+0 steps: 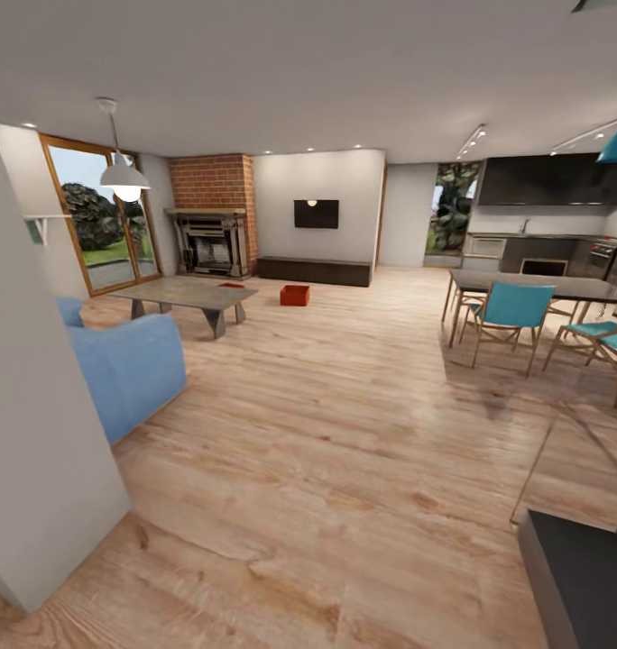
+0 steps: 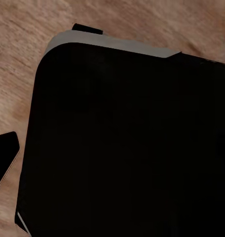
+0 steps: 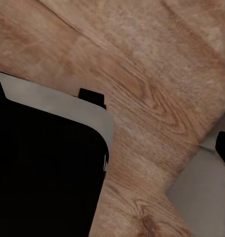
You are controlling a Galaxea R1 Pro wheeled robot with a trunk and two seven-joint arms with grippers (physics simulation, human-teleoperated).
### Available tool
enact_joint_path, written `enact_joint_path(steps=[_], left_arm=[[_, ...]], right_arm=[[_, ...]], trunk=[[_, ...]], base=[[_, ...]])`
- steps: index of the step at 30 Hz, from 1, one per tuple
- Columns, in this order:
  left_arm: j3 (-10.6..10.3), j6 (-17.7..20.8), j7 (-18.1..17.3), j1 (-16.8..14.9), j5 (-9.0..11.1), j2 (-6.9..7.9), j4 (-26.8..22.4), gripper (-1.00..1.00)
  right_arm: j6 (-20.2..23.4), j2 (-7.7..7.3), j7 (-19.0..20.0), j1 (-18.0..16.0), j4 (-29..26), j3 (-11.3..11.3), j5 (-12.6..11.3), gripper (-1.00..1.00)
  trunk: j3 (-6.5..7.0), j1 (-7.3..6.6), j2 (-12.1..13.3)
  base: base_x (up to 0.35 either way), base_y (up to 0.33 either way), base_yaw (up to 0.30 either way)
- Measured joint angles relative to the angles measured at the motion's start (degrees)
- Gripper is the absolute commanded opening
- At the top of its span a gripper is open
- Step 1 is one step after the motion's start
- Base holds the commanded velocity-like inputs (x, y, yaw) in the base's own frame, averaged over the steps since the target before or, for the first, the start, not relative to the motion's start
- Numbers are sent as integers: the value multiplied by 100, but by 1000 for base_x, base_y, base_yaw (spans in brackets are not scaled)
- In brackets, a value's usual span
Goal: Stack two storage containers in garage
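planks of light wood floor [image 1: 345, 469] run out ahead of the robot, and both wrist views look down on that same wood past a dark rounded body with a pale rim, which i take to be the robot's own base; the fingers are not clear in either, so i cannot tell whether the left or right gripper is wide or closed. nearer on the left stands a white wall edge [image 1: 38, 433], then the blue sofa [image 1: 128, 365]. beyond it sits the low grey coffee table [image 1: 193, 294], with a sliver of orange-red at its far edge that may be the second container, too small to be sure. one storage container [image 1: 295, 295] rests on the planks just right of that table, well apart from the robot and slightly left of straight ahead, in front of the long dark cabinet [image 1: 314, 270]. the brick fireplace [image 1: 213, 225] stands behind. neither arm is nearer in any useful sense yet; the coming move looks like a drive forward.
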Motion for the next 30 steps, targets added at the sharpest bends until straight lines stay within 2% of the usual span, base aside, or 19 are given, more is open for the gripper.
enact_joint_path(steps=[14,21,30], left_arm=[[2,7,6,0,-4,-5,5,100],[3,-19,9,0,-11,-1,1,100],[-5,17,10,0,0,11,8,100]], right_arm=[[-8,79,58,0,-4,-95,-63,100],[-192,51,64,0,-15,-108,-87,100],[-186,9,63,-1,-16,-53,-48,100]], trunk=[[0,0,0],[0,0,0],[0,0,0]], base=[[324,76,0],[324,88,0],[324,94,0]])
